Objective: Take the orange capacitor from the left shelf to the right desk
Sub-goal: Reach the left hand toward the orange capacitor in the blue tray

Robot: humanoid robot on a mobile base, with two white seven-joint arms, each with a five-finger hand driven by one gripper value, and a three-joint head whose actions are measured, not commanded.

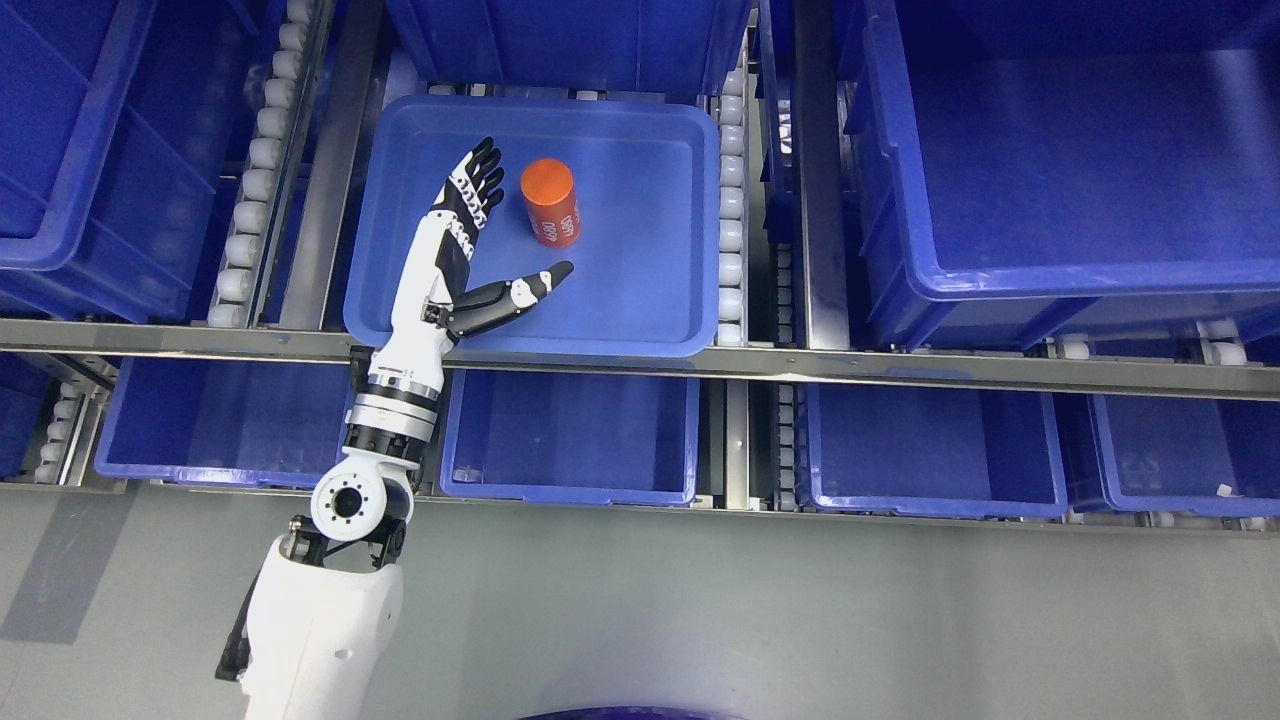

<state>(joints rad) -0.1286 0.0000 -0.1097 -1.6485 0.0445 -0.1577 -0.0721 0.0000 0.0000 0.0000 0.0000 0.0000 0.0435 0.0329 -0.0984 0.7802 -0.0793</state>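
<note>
The robot's left hand (470, 235) reaches into a shallow blue tray (640, 320) at upper centre of the frame, fingers spread and thumb stretched right, holding nothing. The orange capacitor (550, 202) stands just right of the fingers, apart from them, on the shelf (900, 368).

Orange cylindrical capacitor (550, 202): in the shallow blue plastic tray (640, 330).
My left hand (470, 250): just left of it, seemingly apart.
</note>
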